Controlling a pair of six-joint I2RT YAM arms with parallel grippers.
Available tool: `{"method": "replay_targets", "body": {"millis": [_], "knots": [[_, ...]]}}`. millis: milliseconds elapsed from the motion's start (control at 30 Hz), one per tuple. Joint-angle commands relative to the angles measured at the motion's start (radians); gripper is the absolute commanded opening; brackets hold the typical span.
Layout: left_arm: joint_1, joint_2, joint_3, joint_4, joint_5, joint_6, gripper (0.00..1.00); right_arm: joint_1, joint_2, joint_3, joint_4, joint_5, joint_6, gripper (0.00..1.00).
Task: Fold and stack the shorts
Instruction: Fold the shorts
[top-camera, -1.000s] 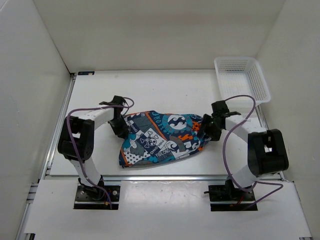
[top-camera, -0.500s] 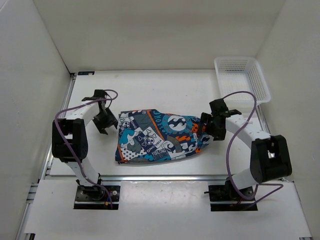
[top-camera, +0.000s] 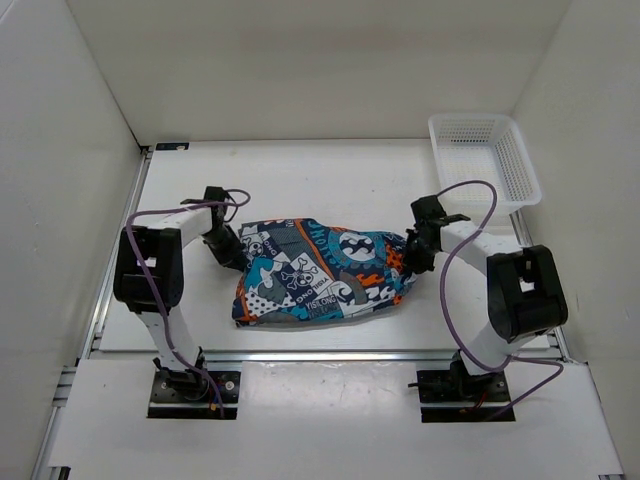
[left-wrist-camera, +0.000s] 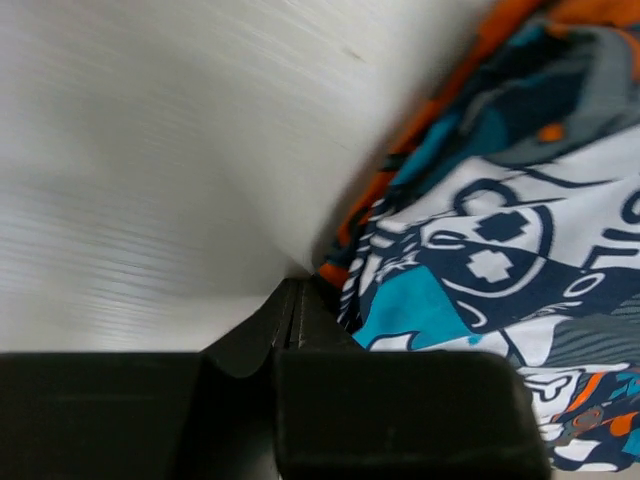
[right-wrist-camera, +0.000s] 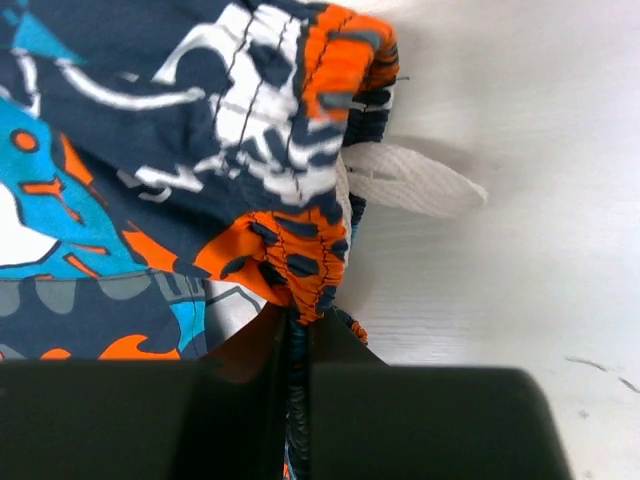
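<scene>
The shorts (top-camera: 322, 272), in a teal, blue, orange and white comic print, lie bunched in a wide heap at mid-table. My left gripper (top-camera: 231, 251) is low at their left edge. In the left wrist view it (left-wrist-camera: 297, 290) is shut, tips against the orange hem of the shorts (left-wrist-camera: 480, 250), and no cloth shows between the pads. My right gripper (top-camera: 413, 256) is at the shorts' right end. In the right wrist view it (right-wrist-camera: 298, 322) is shut on the gathered orange waistband of the shorts (right-wrist-camera: 300, 260), with dark cloth caught in the gap. A white drawstring (right-wrist-camera: 410, 180) sticks out beside it.
A white mesh basket (top-camera: 484, 160) stands at the back right corner, behind the right arm. White walls enclose the table on three sides. A metal rail (top-camera: 120, 260) runs along the left table edge.
The left gripper swung out left and opened, then came back to the shorts' left edge and shut. The right gripper shut on the waistband. The shorts shifted slightly and lie flatter.
</scene>
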Motion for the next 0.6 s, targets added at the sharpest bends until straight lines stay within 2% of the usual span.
{"method": "replay_targets", "body": {"millis": [0, 133, 333, 433, 567], "knots": [[-0.062, 0.009, -0.013, 0.036, 0.018, -0.037, 0.1, 0.007, -0.057, 0.063, -0.076, 0.094, -0.016, 0.0], [-0.087, 0.0, -0.013, 0.036, 0.018, -0.048, 0.1, 0.017, -0.135, 0.126, -0.158, 0.168, -0.034, 0.0], [-0.096, 0.021, -0.013, 0.045, 0.018, -0.048, 0.1, 0.141, -0.169, 0.286, -0.294, 0.268, -0.033, 0.0], [-0.105, 0.021, -0.013, 0.045, 0.009, -0.048, 0.1, 0.243, -0.12, 0.408, -0.395, 0.356, -0.001, 0.0], [-0.105, 0.021, -0.013, 0.045, 0.009, -0.048, 0.1, 0.449, -0.028, 0.583, -0.5, 0.484, 0.056, 0.0]]}}
